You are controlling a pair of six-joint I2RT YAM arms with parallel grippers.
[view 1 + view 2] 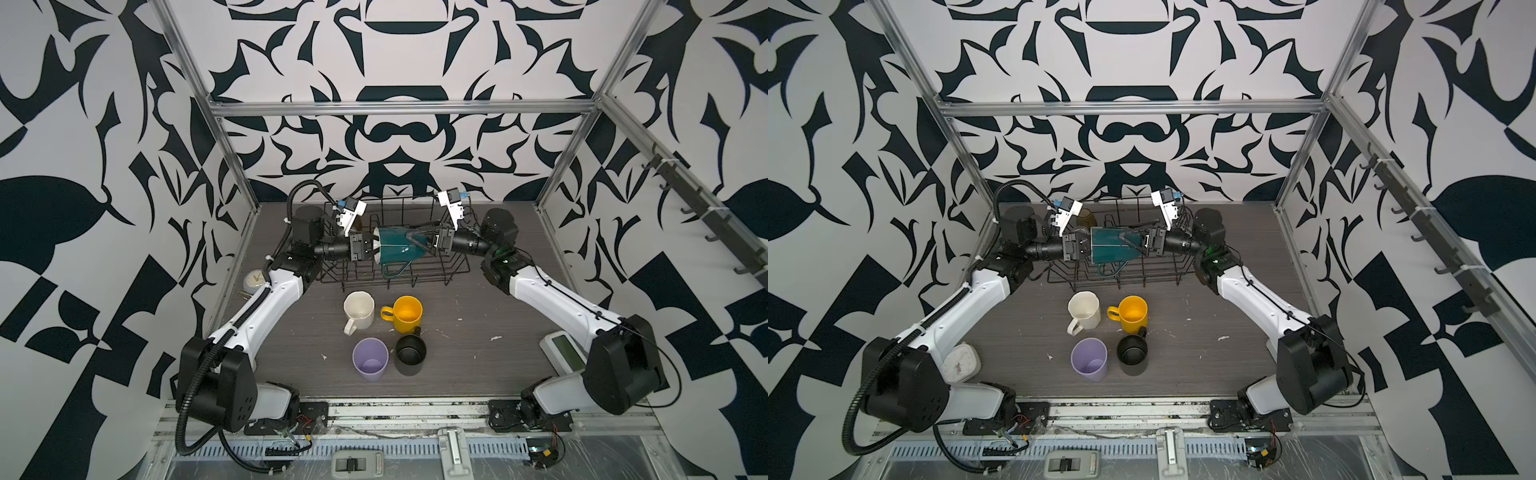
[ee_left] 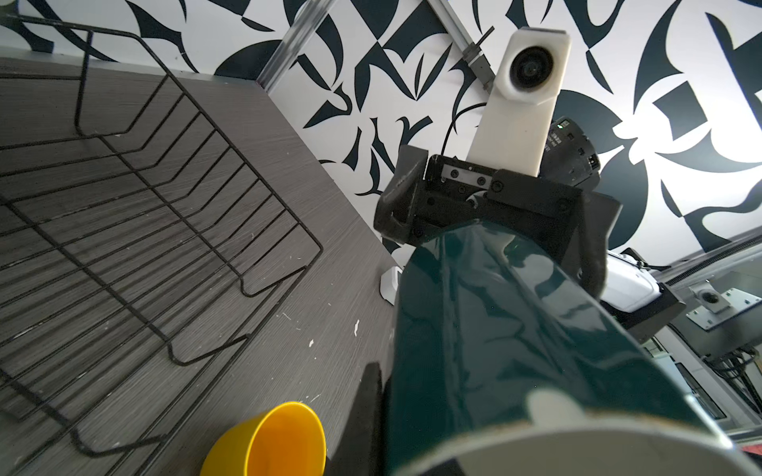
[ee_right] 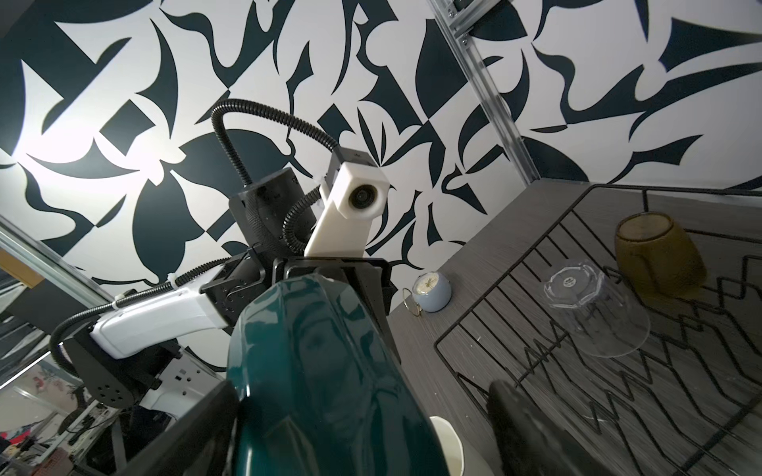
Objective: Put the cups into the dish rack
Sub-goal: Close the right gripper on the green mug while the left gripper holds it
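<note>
— Closest up front: lilac tumbler [image 1: 370, 359] and black mug [image 1: 410, 353], side by side, upright on table [image 1: 478, 316]. Just behind: cream mug [image 1: 358, 312] and yellow mug [image 1: 408, 313], upright too, near rack [image 1: 455, 266] front, not touching.
— And green mug [image 1: 392, 245]?
— Up off table, lying sideways over rack, cream mouth toward left gripper [image 1: 370, 248], base toward right gripper [image 1: 415, 243]. Handle [image 1: 384, 271] showing below body in both top views.
— Held how?
— Pinched at rim by left gripper, jaws shut tight on wall. Straddled at base end by right gripper, jaws spread wide; in right wrist view, gap showing on one side, so not clamped.
— Anything inside rack?
— Amber tumbler [image 3: 659, 259] at back left corner, clear tumbler [image 3: 593, 313] just beside, both upside down on wires.
— Else on table?
— Round clock [image 1: 257, 282] at left edge, tucked by left arm [image 1: 282, 291], well apart from lilac tumbler.
</note>
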